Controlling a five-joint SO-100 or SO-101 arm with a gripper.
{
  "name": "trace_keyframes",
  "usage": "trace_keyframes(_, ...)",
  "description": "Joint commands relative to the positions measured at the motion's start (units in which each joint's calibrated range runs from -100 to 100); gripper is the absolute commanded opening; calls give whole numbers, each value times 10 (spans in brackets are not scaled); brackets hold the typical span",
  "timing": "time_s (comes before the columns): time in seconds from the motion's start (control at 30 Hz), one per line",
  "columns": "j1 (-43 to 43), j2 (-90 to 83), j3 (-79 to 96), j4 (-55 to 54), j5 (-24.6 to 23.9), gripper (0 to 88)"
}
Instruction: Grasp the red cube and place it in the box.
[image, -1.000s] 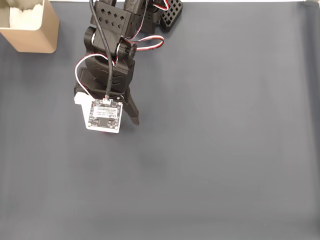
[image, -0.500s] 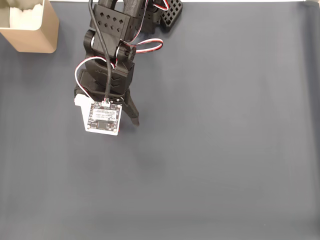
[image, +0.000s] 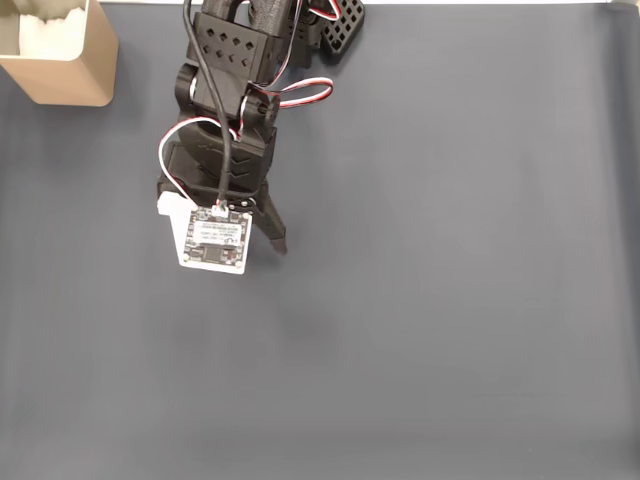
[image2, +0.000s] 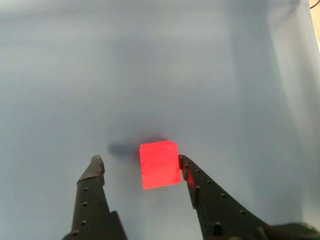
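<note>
A: Wrist view, nearest first. Pincer (image2: 141, 162) comes in from 6 o'clock: two matte black fingers (image2: 210, 200) with small screw holes. They stand apart, released, nothing clamped.

B: And the red cube (image2: 159, 164)?

A: Between the tips. Its right face touches or nearly touches the right finger; a clear gap separates it from the left tip. Bright plain red, sharp edges, glossy enough to cast a red tint on the finger beside it. It rests on the table (image2: 150, 60), a smooth grey-blue sheet, with a dark shadow at its 10 o'clock.

B: Fixed view?

A: Looks straight down. The arm (image: 230, 90) reaches from 12 o'clock, black plastic with perforated panels and red-white-black wires. A white circuit board (image: 216, 241) at the wrist covers the spot where the cube sits; one black finger tip pokes out at the board's 3 o'clock. Farthest off, at 10 o'clock in the corner, the box (image: 75, 70): tan walls, rounded corner, white lining inside, well apart from the arm.
</note>
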Motion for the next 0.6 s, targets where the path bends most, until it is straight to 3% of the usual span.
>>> trace_keyframes(0.0, -8, -12, -39, -4, -3, 344)
trace_keyframes(0.23, -8, -13, -39, -6, -4, 315)
trace_keyframes(0.47, -8, -12, -40, -9, -4, 87)
trace_keyframes(0.57, -8, -12, -40, -9, -4, 37)
